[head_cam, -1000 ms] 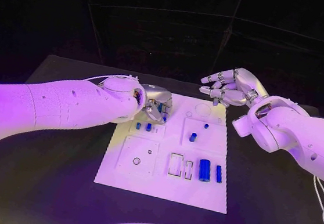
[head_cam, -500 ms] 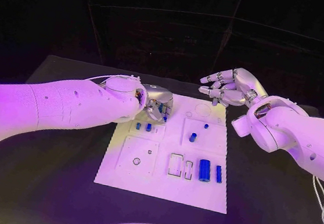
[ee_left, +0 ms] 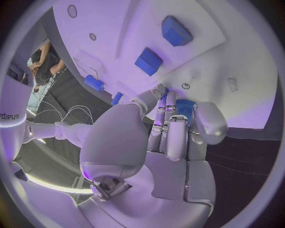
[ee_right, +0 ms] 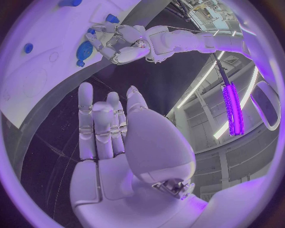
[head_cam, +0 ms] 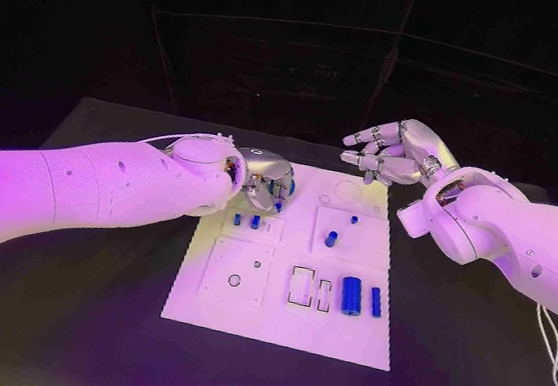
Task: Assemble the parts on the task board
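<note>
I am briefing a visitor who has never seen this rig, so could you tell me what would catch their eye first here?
First, the white task board in the middle of the black table, dotted with small blue parts. Next, the left hand, curled over the board's far left corner. The right hand hangs above the far edge, fingers apart, holding nothing.

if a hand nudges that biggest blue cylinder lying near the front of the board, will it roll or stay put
The large blue cylinder lies on its side on the task board, so a sideways nudge would probably roll it. It looks smooth and rigid, so it may slip in a loose pinch. The smaller blue part lies just beside it and could get knocked.
</note>
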You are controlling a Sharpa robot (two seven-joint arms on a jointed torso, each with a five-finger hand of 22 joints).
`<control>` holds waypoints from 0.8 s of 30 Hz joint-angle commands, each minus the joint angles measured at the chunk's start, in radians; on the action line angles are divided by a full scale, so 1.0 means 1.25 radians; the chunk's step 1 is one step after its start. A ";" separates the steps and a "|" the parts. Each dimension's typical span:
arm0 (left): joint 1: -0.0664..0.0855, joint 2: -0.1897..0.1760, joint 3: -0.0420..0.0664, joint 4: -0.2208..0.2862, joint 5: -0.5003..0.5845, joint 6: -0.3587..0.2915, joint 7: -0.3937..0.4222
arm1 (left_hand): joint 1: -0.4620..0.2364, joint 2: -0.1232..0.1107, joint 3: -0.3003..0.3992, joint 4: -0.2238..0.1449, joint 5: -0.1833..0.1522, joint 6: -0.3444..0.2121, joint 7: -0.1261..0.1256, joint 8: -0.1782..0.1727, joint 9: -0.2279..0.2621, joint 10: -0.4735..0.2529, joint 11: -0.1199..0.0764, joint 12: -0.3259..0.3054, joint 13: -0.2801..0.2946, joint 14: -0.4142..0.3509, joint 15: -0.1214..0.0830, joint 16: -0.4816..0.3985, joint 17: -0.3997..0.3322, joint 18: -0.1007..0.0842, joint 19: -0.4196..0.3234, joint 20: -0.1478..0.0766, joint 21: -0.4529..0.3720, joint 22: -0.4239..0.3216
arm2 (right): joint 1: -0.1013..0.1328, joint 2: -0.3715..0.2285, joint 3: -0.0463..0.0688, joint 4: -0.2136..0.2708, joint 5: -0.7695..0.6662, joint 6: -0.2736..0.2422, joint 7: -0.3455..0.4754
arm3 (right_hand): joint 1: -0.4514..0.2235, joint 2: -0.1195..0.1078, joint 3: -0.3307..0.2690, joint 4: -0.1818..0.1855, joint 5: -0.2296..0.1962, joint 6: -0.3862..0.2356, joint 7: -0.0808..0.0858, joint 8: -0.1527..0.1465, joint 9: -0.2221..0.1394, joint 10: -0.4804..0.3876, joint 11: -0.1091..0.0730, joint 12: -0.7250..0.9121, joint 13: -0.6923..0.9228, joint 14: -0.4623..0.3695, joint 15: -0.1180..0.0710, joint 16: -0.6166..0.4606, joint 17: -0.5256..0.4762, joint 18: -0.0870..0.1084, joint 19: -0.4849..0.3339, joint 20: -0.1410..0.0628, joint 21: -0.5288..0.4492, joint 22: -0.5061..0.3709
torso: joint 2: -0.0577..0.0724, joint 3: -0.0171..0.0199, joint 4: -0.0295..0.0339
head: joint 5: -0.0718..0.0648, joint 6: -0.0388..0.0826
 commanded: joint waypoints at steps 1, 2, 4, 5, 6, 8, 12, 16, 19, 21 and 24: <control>0.001 -0.012 0.007 0.015 0.015 -0.042 0.004 | -0.002 0.002 0.004 0.000 -0.001 0.006 0.001 -0.007 -0.002 0.006 0.001 -0.007 -0.002 0.031 -0.005 0.003 -0.003 -0.012 0.005 -0.001 0.010 0.008 | 0.001 0.000 0.000 0.000 0.001 0.004 0.008 | 0.001 0.005 -0.004 0.000 0.006 -0.006 0.002 0.003 -0.001 -0.006 -0.001 0.003 -0.001 -0.004 0.002 -0.003 0.001 0.016 -0.003 0.004 -0.005 -0.001 | 0.000 0.0003 -0.0001 | 0.000 0.004; 0.001 -0.016 0.010 0.021 0.023 -0.047 0.006 | -0.003 0.001 0.005 0.000 -0.001 0.006 0.001 -0.007 -0.002 0.007 0.002 -0.008 -0.002 0.031 -0.005 0.001 -0.007 -0.013 0.006 -0.001 0.014 0.013 | 0.001 0.000 0.000 0.000 0.001 0.003 0.008 | 0.001 0.005 -0.004 0.000 0.006 -0.006 0.002 0.003 -0.001 -0.006 -0.001 0.003 -0.001 -0.004 0.002 -0.003 0.001 0.016 -0.003 0.004 -0.005 -0.001 | 0.000 0.0001 -0.0003 | -0.001 0.005; 0.001 -0.024 0.018 0.032 0.034 -0.055 0.009 | -0.005 0.000 0.005 0.000 -0.001 0.007 0.002 -0.009 -0.002 0.008 0.002 -0.011 -0.003 0.030 -0.004 -0.002 -0.012 -0.015 0.007 0.000 0.019 0.018 | 0.001 0.000 0.000 0.000 0.001 0.003 0.008 | 0.001 0.005 -0.004 0.000 0.006 -0.006 0.002 0.003 -0.001 -0.006 -0.001 0.003 -0.001 -0.004 0.002 -0.003 0.001 0.016 -0.003 0.004 -0.005 -0.001 | 0.000 -0.0004 -0.0002 | -0.001 0.006; 0.001 -0.028 0.021 0.038 0.039 -0.057 0.010 | -0.006 -0.001 0.005 0.000 -0.001 0.008 0.002 -0.010 -0.003 0.009 0.002 -0.012 -0.004 0.030 -0.004 -0.002 -0.014 -0.015 0.007 0.000 0.021 0.020 | 0.001 -0.001 0.000 0.000 0.001 0.003 0.008 | 0.001 0.005 -0.004 0.000 0.006 -0.006 0.002 0.003 -0.001 -0.006 -0.001 0.003 -0.001 -0.004 0.002 -0.003 0.001 0.016 -0.003 0.004 -0.005 -0.001 | 0.000 -0.0004 -0.0003 | -0.001 0.007; 0.001 -0.032 0.025 0.044 0.046 -0.059 0.011 | -0.007 -0.002 0.005 0.000 -0.001 0.008 0.002 -0.011 -0.003 0.010 0.003 -0.013 -0.004 0.029 -0.004 -0.003 -0.016 -0.015 0.008 0.000 0.023 0.023 | 0.001 -0.001 0.000 0.000 0.001 0.003 0.008 | 0.001 0.005 -0.004 0.000 0.006 -0.006 0.002 0.003 -0.001 -0.006 -0.001 0.003 -0.001 -0.004 0.002 -0.003 0.001 0.016 -0.003 0.004 -0.005 -0.001 | 0.000 -0.0006 0.0000 | -0.001 0.008; 0.001 -0.041 0.031 0.055 0.055 -0.060 0.012 | -0.008 -0.002 0.005 0.000 -0.001 0.008 0.002 -0.011 -0.003 0.010 0.003 -0.014 -0.004 0.029 -0.004 -0.004 -0.017 -0.016 0.008 0.000 0.024 0.023 | 0.001 -0.001 0.000 0.000 0.001 0.003 0.008 | 0.001 0.005 -0.004 0.000 0.006 -0.006 0.002 0.003 -0.001 -0.006 -0.001 0.003 -0.001 -0.004 0.002 -0.003 0.001 0.016 -0.003 0.004 -0.005 -0.001 | 0.000 -0.0004 0.0004 | -0.001 0.009; 0.002 -0.069 0.043 0.079 0.076 -0.054 0.013 | -0.012 -0.004 0.005 0.001 -0.001 0.011 0.002 -0.013 -0.003 0.013 0.003 -0.018 -0.006 0.029 -0.003 -0.005 -0.020 -0.016 0.008 0.000 0.025 0.024 | 0.001 -0.002 0.000 0.000 0.001 0.004 0.008 | 0.001 0.005 -0.004 0.000 0.006 -0.006 0.002 0.003 -0.001 -0.006 -0.001 0.003 -0.001 -0.004 0.002 -0.003 0.001 0.016 -0.003 0.004 -0.005 -0.001 | -0.001 0.0000 0.0007 | 0.000 0.010; 0.002 -0.103 0.049 0.096 0.092 -0.053 0.014 | -0.014 -0.005 0.005 0.001 -0.001 0.012 0.002 -0.014 -0.004 0.014 0.003 -0.021 -0.007 0.029 -0.003 -0.005 -0.021 -0.016 0.007 0.001 0.025 0.025 | 0.001 -0.004 0.000 0.000 0.001 0.004 0.008 | 0.001 0.005 -0.004 0.000 0.006 -0.006 0.002 0.003 -0.001 -0.006 -0.001 0.003 -0.001 -0.004 0.002 -0.003 0.001 0.016 -0.003 0.004 -0.005 -0.001 | 0.000 -0.0005 0.0016 | -0.002 0.011; 0.003 -0.126 0.050 0.104 0.101 -0.042 0.012 | -0.014 -0.006 0.005 0.001 -0.001 0.013 0.002 -0.015 -0.004 0.015 0.003 -0.022 -0.007 0.029 -0.003 -0.005 -0.021 -0.016 0.007 0.001 0.026 0.026 | 0.001 -0.005 0.000 0.000 0.001 0.005 0.007 | 0.001 0.005 -0.004 0.000 0.006 -0.006 0.002 0.003 -0.001 -0.006 -0.001 0.003 -0.001 -0.004 0.002 -0.003 0.001 0.016 -0.003 0.004 -0.005 -0.001 | 0.000 -0.0009 0.0015 | -0.001 0.012; 0.003 -0.139 0.051 0.106 0.104 -0.030 0.009 | -0.016 -0.007 0.005 0.001 -0.001 0.014 0.001 -0.016 -0.004 0.016 0.002 -0.024 -0.008 0.029 -0.003 -0.005 -0.022 -0.016 0.007 0.001 0.026 0.026 | 0.001 -0.006 0.000 0.000 0.001 0.005 0.007 | 0.001 0.005 -0.004 0.000 0.006 -0.006 0.002 0.003 -0.001 -0.006 -0.001 0.003 -0.001 -0.004 0.002 -0.003 0.001 0.016 -0.003 0.004 -0.005 -0.001 | 0.001 -0.0002 0.0008 | -0.001 0.012; 0.003 -0.150 0.051 0.107 0.106 -0.015 0.005 | -0.021 -0.010 0.003 0.003 -0.001 0.014 0.001 -0.019 -0.005 0.018 0.003 -0.028 -0.009 0.029 -0.003 -0.005 -0.023 -0.016 0.007 0.001 0.028 0.029 | 0.001 -0.006 0.000 0.000 0.001 0.005 0.007 | 0.001 0.005 -0.004 0.000 0.006 -0.006 0.002 0.003 -0.001 -0.006 -0.001 0.003 -0.001 -0.004 0.002 -0.003 0.001 0.016 -0.003 0.004 -0.005 -0.001 | 0.001 -0.0004 -0.0001 | 0.001 0.010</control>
